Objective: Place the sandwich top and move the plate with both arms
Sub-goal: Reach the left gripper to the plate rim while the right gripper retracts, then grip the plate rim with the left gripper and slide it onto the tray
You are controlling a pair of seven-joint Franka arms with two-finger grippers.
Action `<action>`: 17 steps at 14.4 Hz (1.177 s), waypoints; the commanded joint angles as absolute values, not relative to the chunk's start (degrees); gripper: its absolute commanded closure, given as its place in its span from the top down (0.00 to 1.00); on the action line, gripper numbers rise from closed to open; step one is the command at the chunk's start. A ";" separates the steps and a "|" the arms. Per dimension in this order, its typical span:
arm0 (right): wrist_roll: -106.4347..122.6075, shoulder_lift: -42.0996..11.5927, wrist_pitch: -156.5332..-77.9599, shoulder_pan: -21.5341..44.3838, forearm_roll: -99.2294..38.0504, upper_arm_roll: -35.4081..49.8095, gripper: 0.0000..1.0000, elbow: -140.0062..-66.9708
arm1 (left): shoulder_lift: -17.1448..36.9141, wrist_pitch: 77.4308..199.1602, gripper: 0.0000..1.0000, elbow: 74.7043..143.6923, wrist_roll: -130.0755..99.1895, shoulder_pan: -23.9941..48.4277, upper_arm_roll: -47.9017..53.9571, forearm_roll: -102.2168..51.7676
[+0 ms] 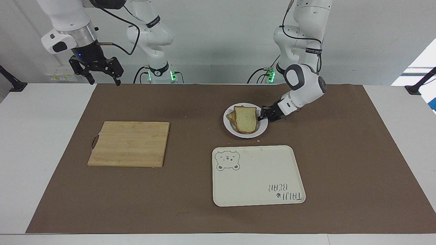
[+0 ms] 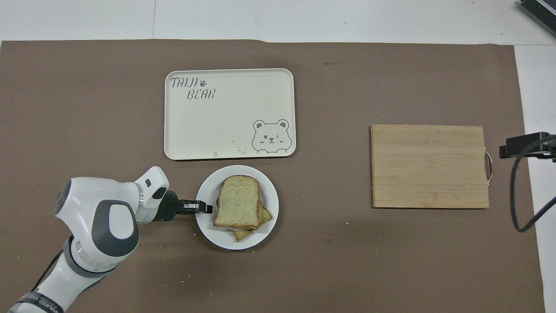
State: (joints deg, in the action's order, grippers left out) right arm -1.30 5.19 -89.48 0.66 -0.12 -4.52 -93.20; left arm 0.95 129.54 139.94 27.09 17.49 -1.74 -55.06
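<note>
A brown mat covers the white table. The right gripper waits raised over the mat's side edge, fingers apart. Mid-table, the sandwich top lies stacked on the plate. The left gripper appears clamped on the plate's rim at the left arm's side.

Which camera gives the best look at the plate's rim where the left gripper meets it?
The overhead view: the plate shows as a full circle, the left gripper at its rim. In the facing view the plate is foreshortened and the gripper overlaps its edge.
</note>
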 commanded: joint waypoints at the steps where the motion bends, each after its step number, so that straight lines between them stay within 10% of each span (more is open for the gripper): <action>1: 2.19 4.05 -86.15 1.23 1.49 -5.19 1.00 -90.98 | 2.72 121.40 0.00 134.05 28.65 11.88 -2.20 -55.99; 17: 2.55 7.38 -88.24 1.93 1.41 -5.01 1.00 -95.62 | 27.67 116.88 0.00 99.77 25.31 2.90 0.52 -58.62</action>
State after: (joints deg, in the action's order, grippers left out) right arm 1.21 5.90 -86.77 1.96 -0.06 -4.95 -93.58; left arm 23.79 116.35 104.79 26.22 3.19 -0.65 -57.31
